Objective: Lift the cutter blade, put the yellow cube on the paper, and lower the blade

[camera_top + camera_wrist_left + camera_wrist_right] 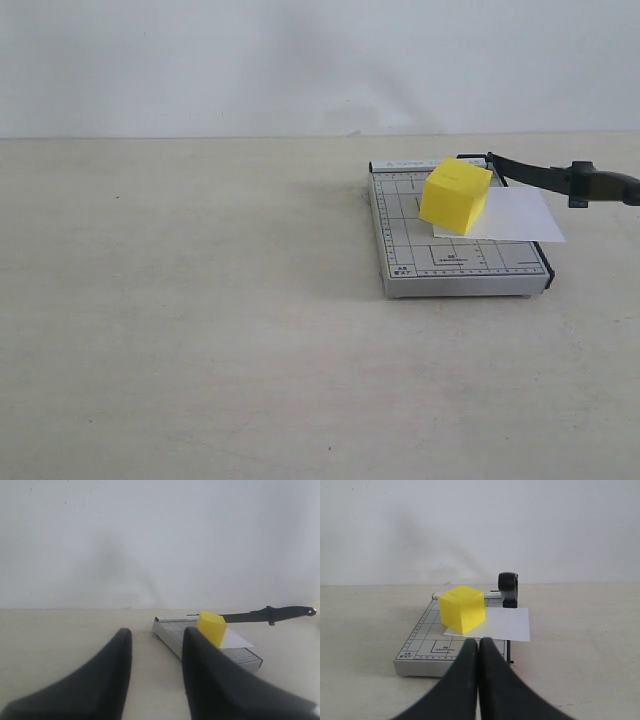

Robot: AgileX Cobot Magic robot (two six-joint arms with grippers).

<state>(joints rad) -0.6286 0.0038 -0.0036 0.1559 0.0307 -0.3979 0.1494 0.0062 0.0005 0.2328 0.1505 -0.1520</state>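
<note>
Yellow cube [455, 195] is being carried on paper [525, 215] atop trimmer board [400, 250] | cutter blade [530, 172] is being seen raised, ungripped; lowering is being judged outstanding | left gripper [158, 632] is being seen parted, empty | right gripper [479, 642] is being seen closed, empty

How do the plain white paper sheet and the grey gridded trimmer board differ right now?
The plain white paper sheet is unmarked; the grey gridded trimmer board carries printed rulings. The paper is a thin sheet, the board a thick slab. The paper lies on the board and overhangs its blade-side edge, while the board sits on the table. Shared: both are rectangular and lie flat.
</note>
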